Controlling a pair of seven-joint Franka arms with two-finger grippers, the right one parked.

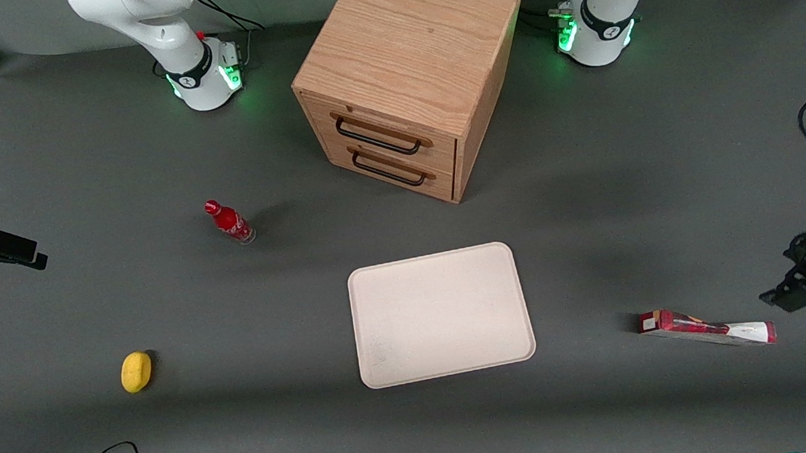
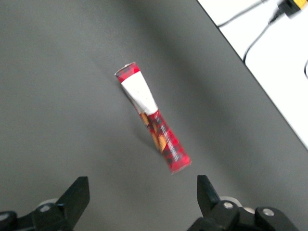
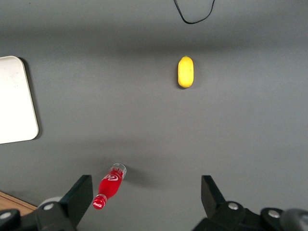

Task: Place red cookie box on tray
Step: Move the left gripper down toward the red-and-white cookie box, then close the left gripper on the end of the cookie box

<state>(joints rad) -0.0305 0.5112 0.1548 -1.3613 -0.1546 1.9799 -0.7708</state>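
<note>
On the table point(image 1: 591, 203), toward the working arm's end from the tray point(image 1: 441, 313), the red cookie box point(image 1: 706, 328) lies flat and well apart from the tray's rim. The tool point(image 2: 142, 199) hovers above the box with fingers spread wide, holding nothing. Farther from the front camera than the tray stands the wooden cabinet point(image 1: 410, 72).

- Red bottle point(image 3: 109, 186): white script logo, too small to read.
- Red cookie box point(image 2: 153, 124): printing along its length, illegible.
- Gripper point(image 2: 142, 195), above the box: no markings.
</note>
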